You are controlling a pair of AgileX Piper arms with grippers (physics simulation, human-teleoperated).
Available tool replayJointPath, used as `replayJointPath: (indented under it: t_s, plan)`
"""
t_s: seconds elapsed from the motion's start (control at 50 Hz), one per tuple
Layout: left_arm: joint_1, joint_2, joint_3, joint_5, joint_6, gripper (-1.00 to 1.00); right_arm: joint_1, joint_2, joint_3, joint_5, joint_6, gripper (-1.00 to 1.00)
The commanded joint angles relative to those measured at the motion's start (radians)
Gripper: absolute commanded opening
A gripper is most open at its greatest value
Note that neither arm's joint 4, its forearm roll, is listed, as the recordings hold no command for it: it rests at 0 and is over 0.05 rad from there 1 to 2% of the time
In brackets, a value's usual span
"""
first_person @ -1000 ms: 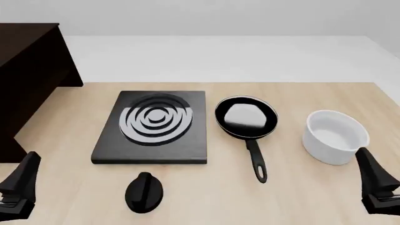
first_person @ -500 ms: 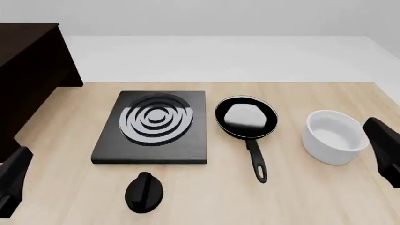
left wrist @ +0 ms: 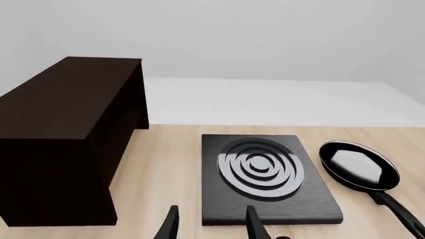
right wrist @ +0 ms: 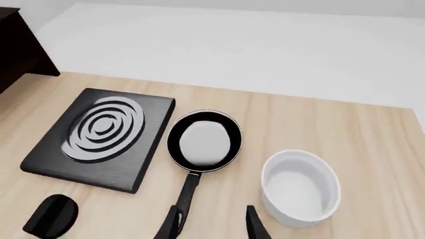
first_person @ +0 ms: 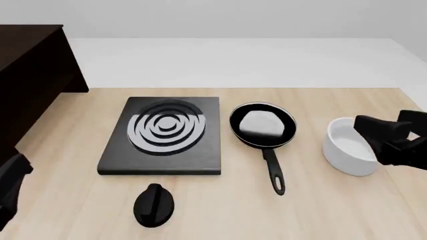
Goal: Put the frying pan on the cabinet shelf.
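Note:
The frying pan point(first_person: 262, 125) is black with a pale shiny inside. It lies flat on the table right of centre, its handle point(first_person: 273, 172) pointing toward me. It also shows in the left wrist view point(left wrist: 359, 166) and the right wrist view point(right wrist: 204, 142). The dark cabinet point(first_person: 30, 80) stands at the far left, with its flat top board point(left wrist: 66, 94) bare. My left gripper point(left wrist: 211, 226) is open and empty, well short of the stove plate. My right gripper point(right wrist: 212, 226) is open and empty, above the white pot. The right arm point(first_person: 393, 140) hangs over the white pot.
A square black stove plate point(first_person: 163, 134) with silver rings lies left of the pan. A white handleless pot point(first_person: 350, 150) stands right of it. A black knob-like object point(first_person: 154, 204) lies near the front edge. The left arm point(first_person: 10, 190) shows at the lower left corner.
The right arm has risen from the lower right corner and moved left, over the white pot. The left arm has sunk further toward the lower left corner. The pan has not moved.

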Motion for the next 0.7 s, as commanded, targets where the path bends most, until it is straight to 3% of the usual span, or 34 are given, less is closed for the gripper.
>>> replayJointPath:
  t_s: [0.02,0.12,0.18,0.24,0.28,0.34,0.4,0.46,0.54,0.7]
  plan:
    - [-0.008,-0.01,-0.016,0.015,0.007,1.0,0.089,0.117,-0.1,0.11,0.026,1.0]
    - [-0.024,-0.021,0.004,0.002,0.001,1.0,0.103,0.194,-0.12,0.148,0.06,1.0]
    - [-0.052,-0.022,0.035,-0.007,0.057,1.0,0.131,0.222,-0.135,0.157,0.084,1.0]
    - [-0.054,-0.026,0.032,0.0,0.027,1.0,0.156,0.263,-0.163,0.169,0.084,1.0]
    - [-0.067,-0.023,0.019,0.008,-0.046,1.0,0.167,0.291,-0.177,0.174,0.072,1.0]
    - [-0.068,-0.025,0.029,0.007,-0.007,1.0,0.244,0.317,-0.164,0.175,0.144,1.0]
    - [-0.076,-0.026,0.038,0.003,-0.014,1.0,0.26,0.346,-0.123,0.166,0.178,1.0]
    - [-0.078,-0.025,0.041,0.0,-0.005,1.0,0.252,0.371,-0.116,0.165,0.143,1.0]
    - [-0.081,-0.02,0.047,-0.011,0.005,1.0,0.242,0.399,-0.124,0.162,0.139,1.0]
    - [-0.087,-0.024,0.04,-0.003,0.004,1.0,0.24,0.419,-0.082,0.107,0.177,1.0]
